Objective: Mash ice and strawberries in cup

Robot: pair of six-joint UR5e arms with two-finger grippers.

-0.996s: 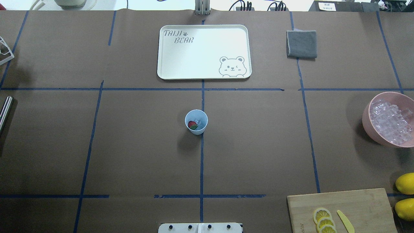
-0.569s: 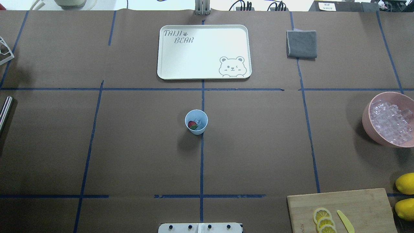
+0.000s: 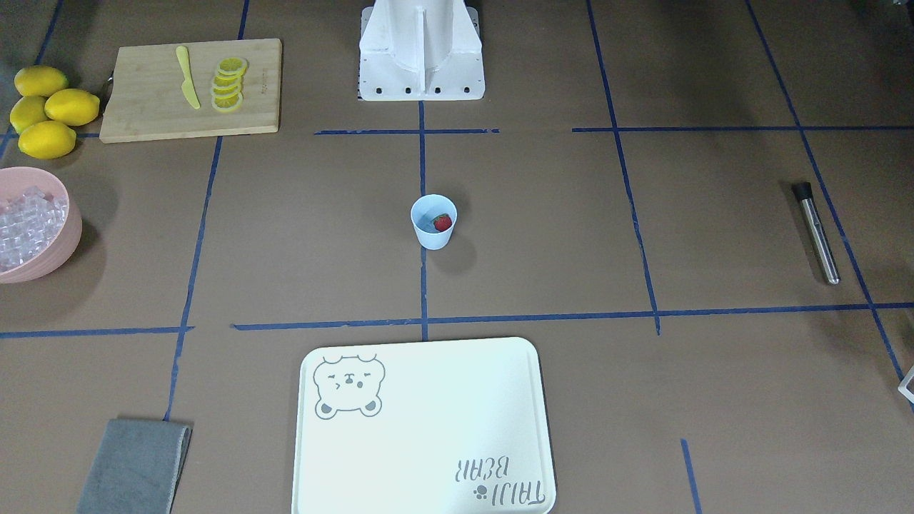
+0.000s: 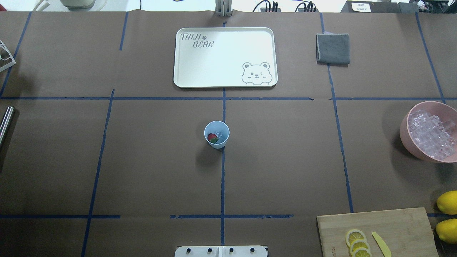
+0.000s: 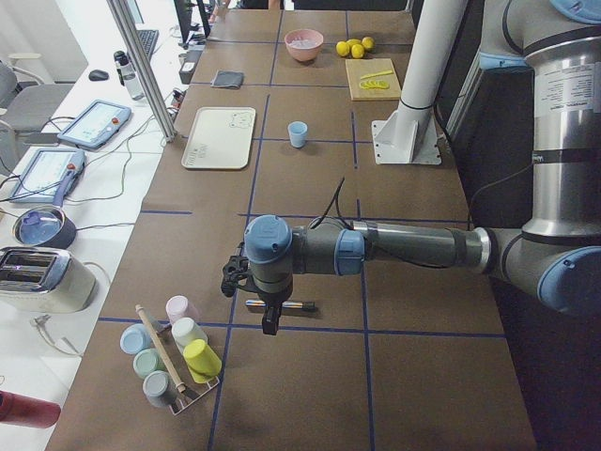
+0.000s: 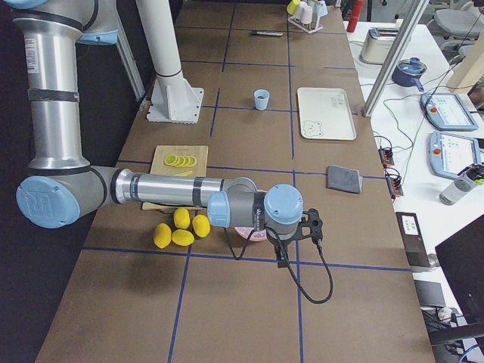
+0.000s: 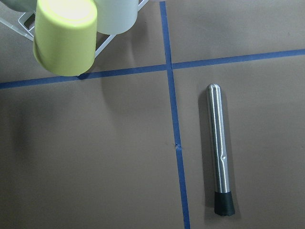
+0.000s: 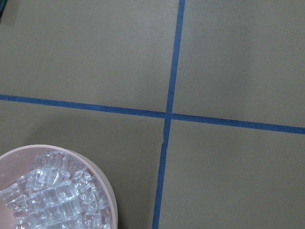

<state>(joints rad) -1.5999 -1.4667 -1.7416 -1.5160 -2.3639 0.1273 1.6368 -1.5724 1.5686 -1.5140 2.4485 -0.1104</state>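
Note:
The light blue cup [image 4: 216, 134] stands at the table's middle, also in the front view [image 3: 433, 221]. It holds one red strawberry [image 4: 212, 137] and a bit of clear ice [image 4: 219, 135]. More ice fills a pink bowl [image 4: 405, 135] at the right edge. A steel muddler [image 7: 220, 157] lies at the far left [image 3: 816, 232]. My left gripper [image 5: 270, 324] hangs over the muddler. My right gripper [image 6: 281, 259] hangs beside the pink bowl. Both show only in side views, so I cannot tell if they are open or shut.
A white bear tray [image 4: 225, 57] lies beyond the cup, a grey cloth [image 4: 332, 48] to its right. A cutting board [image 4: 392, 228] with lemon slices and a yellow knife sits front right, whole lemons [image 4: 448, 202] beside it. A rack of cups [image 5: 174, 362] stands far left.

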